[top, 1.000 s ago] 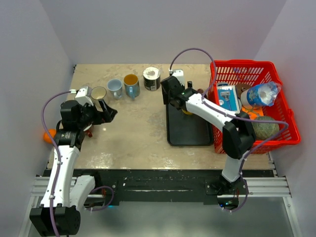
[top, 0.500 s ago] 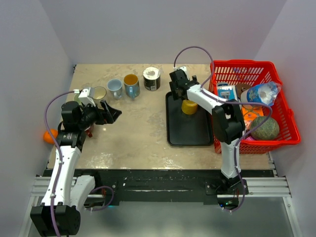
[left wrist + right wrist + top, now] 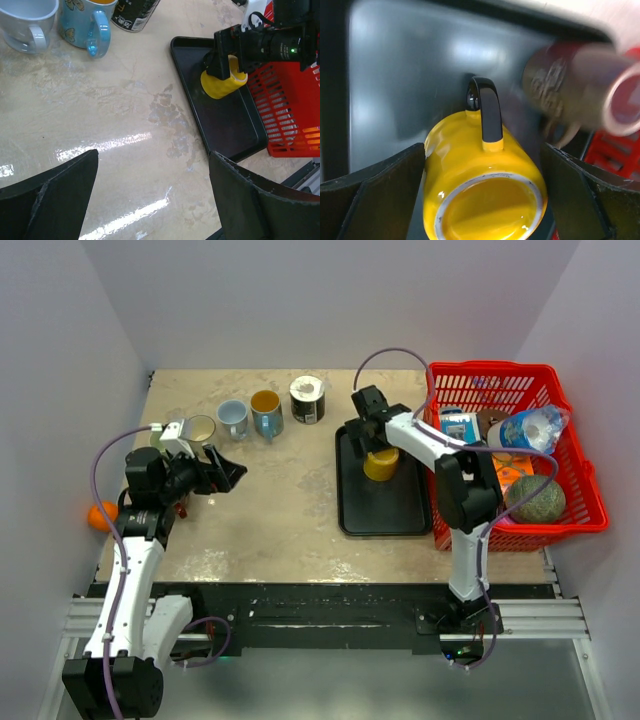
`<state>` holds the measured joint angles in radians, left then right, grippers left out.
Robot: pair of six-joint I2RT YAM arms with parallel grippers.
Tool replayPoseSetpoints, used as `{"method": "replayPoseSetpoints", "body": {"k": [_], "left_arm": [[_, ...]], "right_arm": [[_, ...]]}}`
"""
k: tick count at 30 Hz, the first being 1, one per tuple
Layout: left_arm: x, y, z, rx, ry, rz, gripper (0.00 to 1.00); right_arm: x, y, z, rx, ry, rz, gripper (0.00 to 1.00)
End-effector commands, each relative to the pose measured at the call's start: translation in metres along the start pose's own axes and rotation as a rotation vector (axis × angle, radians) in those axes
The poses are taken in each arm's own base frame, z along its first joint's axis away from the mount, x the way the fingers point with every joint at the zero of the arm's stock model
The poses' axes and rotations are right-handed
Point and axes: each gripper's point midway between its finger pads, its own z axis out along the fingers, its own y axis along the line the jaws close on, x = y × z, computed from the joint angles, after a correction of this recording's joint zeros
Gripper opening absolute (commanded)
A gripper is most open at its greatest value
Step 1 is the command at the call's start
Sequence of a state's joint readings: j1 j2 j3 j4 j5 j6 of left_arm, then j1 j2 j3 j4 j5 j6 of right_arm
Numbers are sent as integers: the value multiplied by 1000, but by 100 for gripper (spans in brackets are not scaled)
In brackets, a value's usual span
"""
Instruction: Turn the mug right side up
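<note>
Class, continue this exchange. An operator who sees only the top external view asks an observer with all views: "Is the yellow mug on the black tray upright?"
Observer: No. The right wrist view shows the yellow mug upside down, base visible.
Operator: Where is its handle?
Observer: The black handle sticks out sideways, toward the top of that view.
Operator: And the right gripper?
Observer: Open, one finger on each side of the mug.

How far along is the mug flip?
Done: only the approach; right claw sits over the yellow mug on the black tray, jaws open either side. In hand: nothing gripped yet. To do: close, lift, rotate, set it upright. Left claw hangs open, away from it.
</note>
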<state>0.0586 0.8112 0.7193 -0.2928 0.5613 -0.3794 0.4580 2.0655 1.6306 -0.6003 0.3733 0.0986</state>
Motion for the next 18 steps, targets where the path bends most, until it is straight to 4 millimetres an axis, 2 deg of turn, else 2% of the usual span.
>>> {"method": "replayPoseSetpoints", "body": {"k": [1, 5, 11, 15, 18], "left_arm": [[-2, 0, 0, 9, -30, 15, 95], [4, 2, 2, 12, -24, 1, 95], [10, 5, 3, 5, -12, -3, 95], [13, 8, 4, -2, -8, -7, 95], [16, 10, 5, -5, -3, -12, 95]], "right_arm": [[16, 11, -33, -137, 10, 19, 97], [31, 16, -44, -179, 26, 58, 95], [29, 31, -68, -303, -27, 87, 92], [38, 44, -75, -406, -23, 47, 93], [36, 49, -76, -435, -38, 33, 94]]}}
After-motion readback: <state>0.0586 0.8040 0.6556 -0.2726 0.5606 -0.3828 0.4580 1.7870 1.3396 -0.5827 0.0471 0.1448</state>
